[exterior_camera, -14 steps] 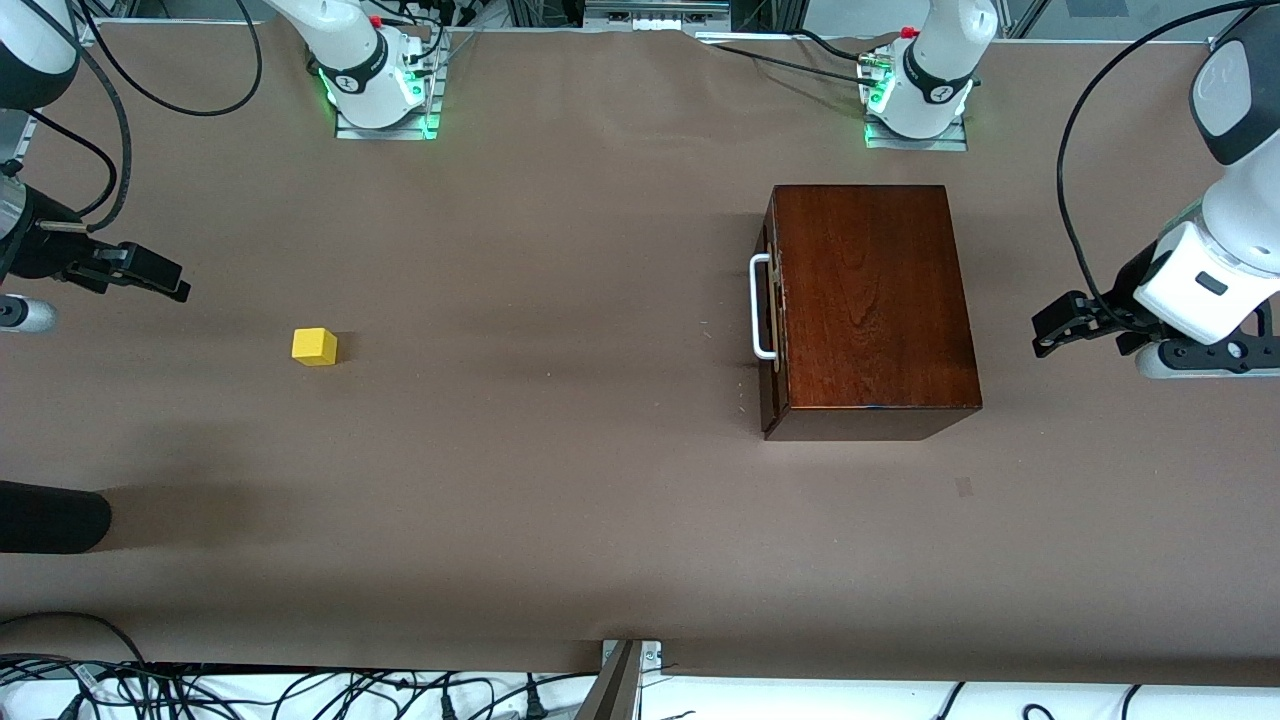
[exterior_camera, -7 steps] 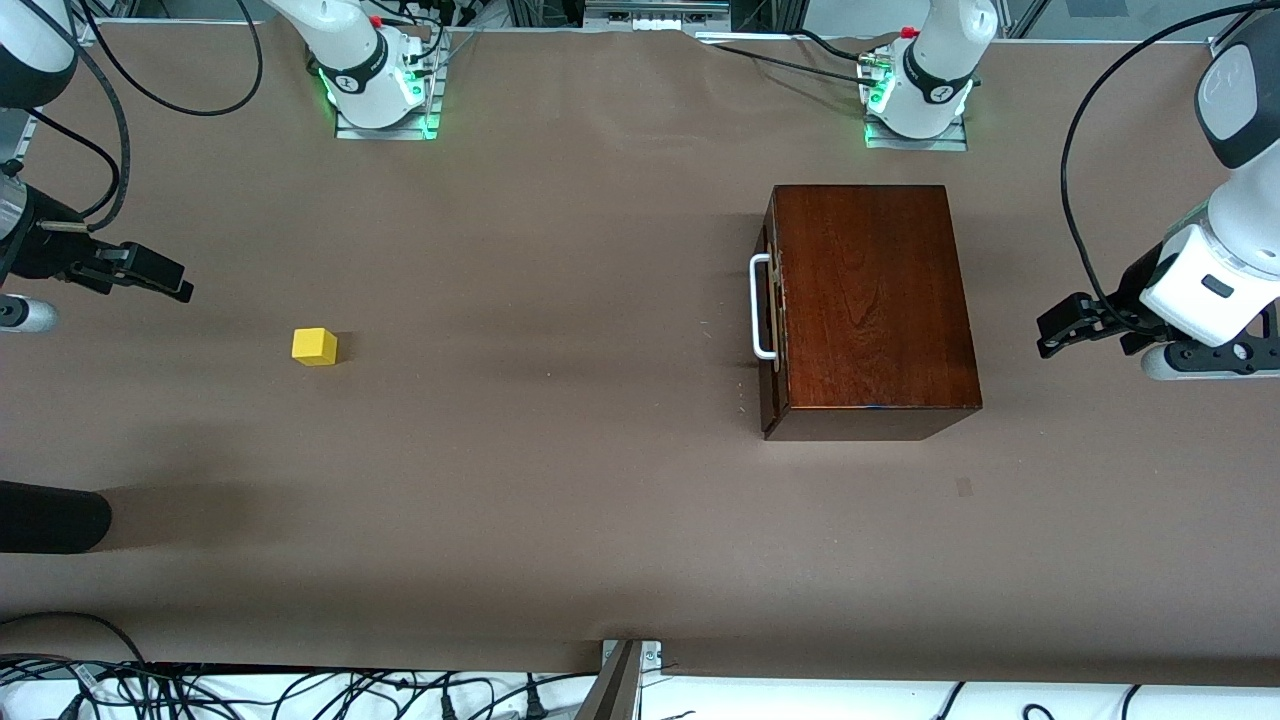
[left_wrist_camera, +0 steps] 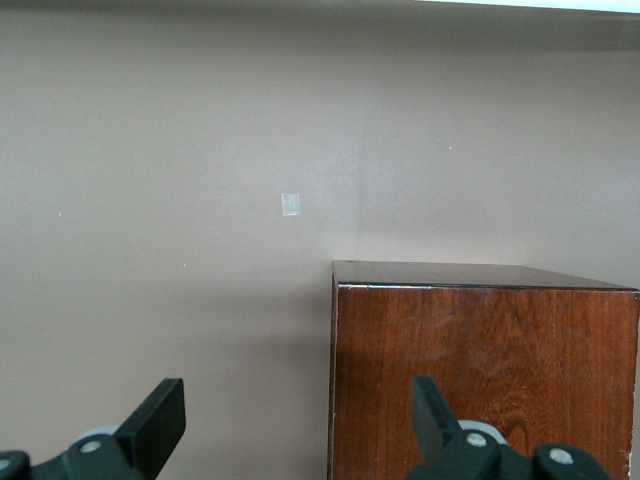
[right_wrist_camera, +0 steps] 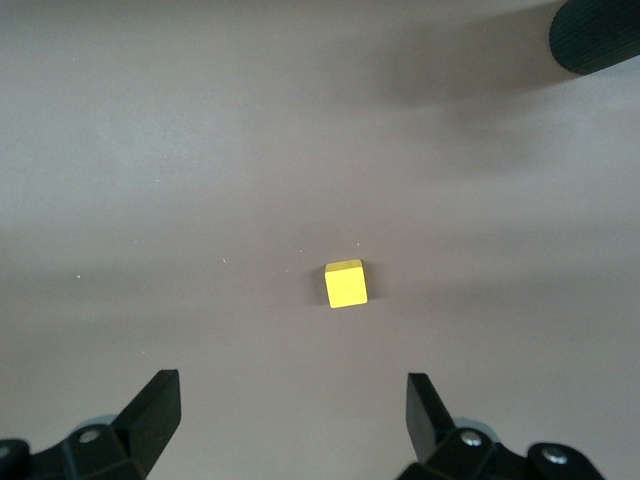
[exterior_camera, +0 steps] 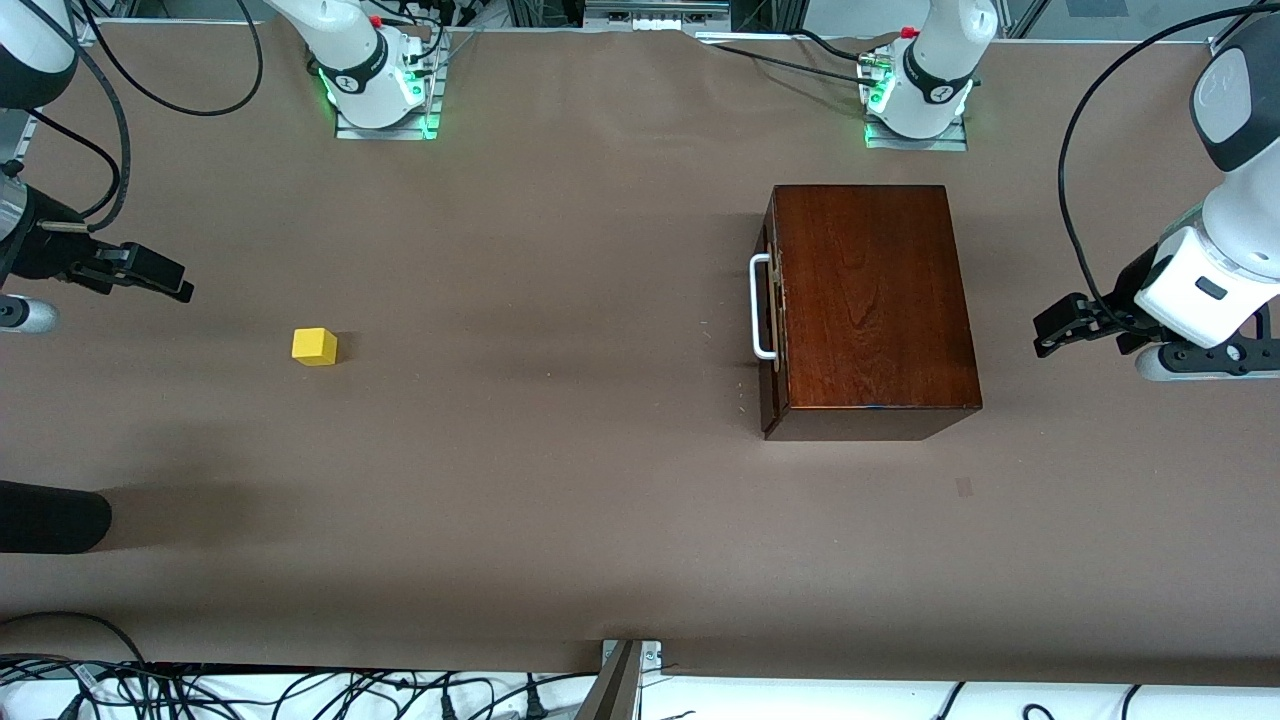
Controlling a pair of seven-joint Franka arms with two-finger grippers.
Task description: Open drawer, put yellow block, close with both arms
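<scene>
The dark mahogany box [exterior_camera: 875, 300] stands toward the left arm's end of the table. Its drawer [exterior_camera: 770, 330] is shut, with the white loop handle [exterior_camera: 762, 305] facing the right arm's end. The yellow block [exterior_camera: 314, 346] lies on the table toward the right arm's end. My left gripper [exterior_camera: 1046, 333] is open and empty, beside the box's back end. In the left wrist view, my left gripper [left_wrist_camera: 297, 425] faces the box [left_wrist_camera: 480, 370]. My right gripper [exterior_camera: 182, 282] is open and empty, apart from the block. In the right wrist view, my right gripper [right_wrist_camera: 292, 410] has the block [right_wrist_camera: 346, 284] ahead of it.
A black rounded object [exterior_camera: 50, 515] juts in at the table's edge at the right arm's end, nearer the front camera than the block; it also shows in the right wrist view [right_wrist_camera: 595, 35]. A small pale mark [exterior_camera: 963, 487] is on the brown tabletop [exterior_camera: 560, 450].
The left arm has shifted very slightly beside the box. The block, the box and the right arm have not moved.
</scene>
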